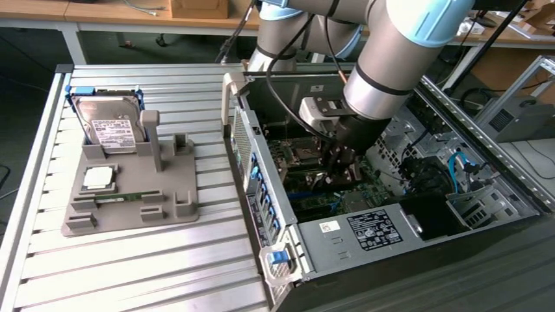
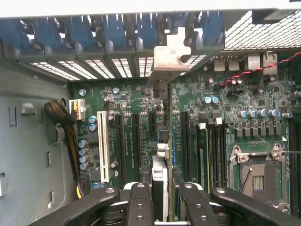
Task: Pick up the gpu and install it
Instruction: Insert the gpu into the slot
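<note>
Edge-on in the wrist view, the gpu (image 2: 161, 176) is a thin dark card running from between my fingers to its silver end bracket (image 2: 172, 52), which sits against the case's rear slot openings. My gripper (image 2: 164, 205) is shut on the card, one black finger on each face. The card stands upright over the motherboard's (image 2: 131, 96) expansion slots, just beside the long black ones. In the exterior view my gripper (image 1: 344, 170) reaches down deep inside the open computer case (image 1: 260, 169), and the arm hides most of the card.
Outside the case on the exterior view's left, a grey fixture (image 1: 178, 208) carries a silver hard drive (image 1: 113, 127), a processor chip (image 1: 98, 177) and a green memory stick (image 1: 130, 195). Inside are a white slot (image 2: 102, 146), a cable bundle (image 2: 61, 115), a processor socket (image 2: 258, 176) and the power supply (image 1: 373, 229).
</note>
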